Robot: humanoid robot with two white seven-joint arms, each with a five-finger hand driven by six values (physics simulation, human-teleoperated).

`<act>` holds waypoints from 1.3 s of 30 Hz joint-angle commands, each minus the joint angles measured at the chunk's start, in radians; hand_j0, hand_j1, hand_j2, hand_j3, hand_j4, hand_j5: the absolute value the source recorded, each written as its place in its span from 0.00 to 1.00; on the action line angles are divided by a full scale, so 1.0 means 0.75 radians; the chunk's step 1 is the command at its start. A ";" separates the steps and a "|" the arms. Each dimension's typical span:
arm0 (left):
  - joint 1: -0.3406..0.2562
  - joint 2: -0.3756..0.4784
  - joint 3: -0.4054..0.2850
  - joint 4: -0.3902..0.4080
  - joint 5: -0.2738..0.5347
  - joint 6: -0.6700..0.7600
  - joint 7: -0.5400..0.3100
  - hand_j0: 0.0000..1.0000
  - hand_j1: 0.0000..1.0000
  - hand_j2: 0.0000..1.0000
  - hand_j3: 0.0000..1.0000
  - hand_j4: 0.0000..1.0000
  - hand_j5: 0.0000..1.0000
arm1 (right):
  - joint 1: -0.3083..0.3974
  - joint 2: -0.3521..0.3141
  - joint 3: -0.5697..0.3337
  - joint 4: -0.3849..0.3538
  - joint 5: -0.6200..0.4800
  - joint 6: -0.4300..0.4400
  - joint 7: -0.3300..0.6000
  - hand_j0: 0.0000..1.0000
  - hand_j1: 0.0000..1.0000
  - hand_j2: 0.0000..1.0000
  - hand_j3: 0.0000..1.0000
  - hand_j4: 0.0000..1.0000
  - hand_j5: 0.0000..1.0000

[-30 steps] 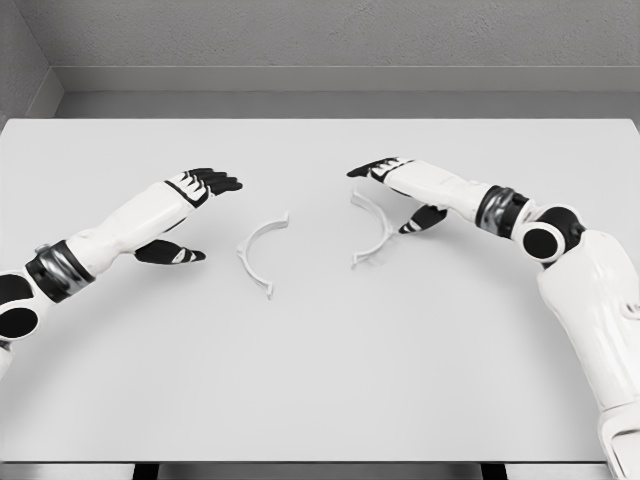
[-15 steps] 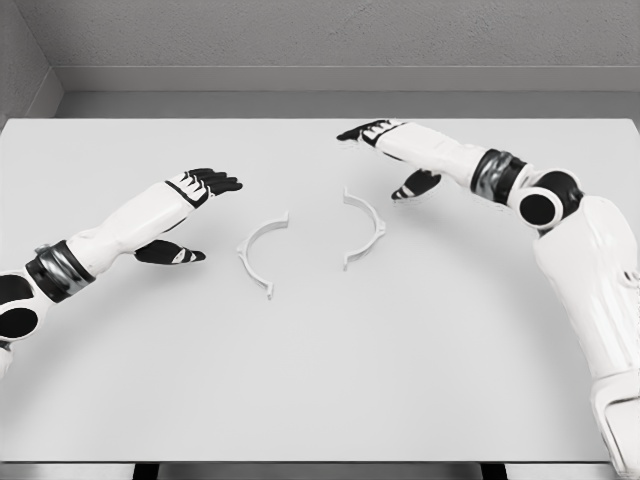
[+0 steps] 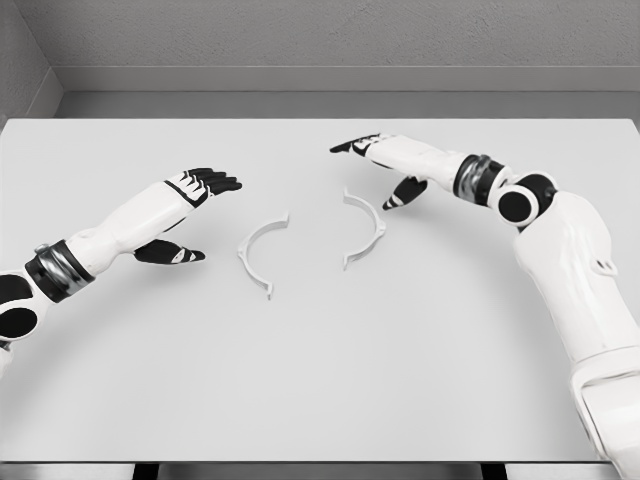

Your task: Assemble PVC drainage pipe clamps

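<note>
White plastic half-rings are lying flat near the middle of the pale grey surface (image 3: 320, 380). The left half-ring (image 3: 259, 250) is curving with its open side facing right; the right half-ring (image 3: 366, 228) is curving with its open side facing left. The two pieces are lying apart, with bare surface showing between their ends. The left hand (image 3: 190, 210) is hovering to the left of the left half-ring, fingers spread and holding nothing, thumb lowered toward the surface. The right hand (image 3: 385, 165) is hovering just behind and to the right of the right half-ring, fingers extended and apart, grasping nothing; whether its thumb is touching the surface cannot be told. No writing, label or brand mark is showing legibly on the pieces, the arms or the surface.
</note>
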 commanded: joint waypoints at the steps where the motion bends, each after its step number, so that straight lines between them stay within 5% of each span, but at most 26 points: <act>1: 0.000 0.001 -0.001 0.001 0.009 0.000 0.001 1.00 1.00 1.00 1.00 1.00 1.00 | -0.002 0.012 -0.002 0.021 0.012 0.003 -0.002 1.00 1.00 1.00 1.00 1.00 1.00; 23: -0.002 -0.003 -0.001 0.001 0.009 0.000 0.001 1.00 1.00 1.00 1.00 1.00 1.00 | 0.004 0.018 0.037 0.015 0.032 0.003 0.002 1.00 1.00 1.00 1.00 1.00 1.00; 31: -0.002 -0.003 -0.001 0.005 0.009 0.000 0.001 1.00 1.00 1.00 1.00 1.00 1.00 | 0.033 0.010 0.053 -0.116 0.034 0.003 0.004 1.00 1.00 1.00 1.00 1.00 1.00; 39: -0.004 -0.003 -0.001 0.007 0.009 0.000 0.001 1.00 1.00 1.00 1.00 1.00 1.00 | 0.033 0.010 0.082 -0.124 0.034 0.003 0.006 1.00 1.00 1.00 1.00 1.00 1.00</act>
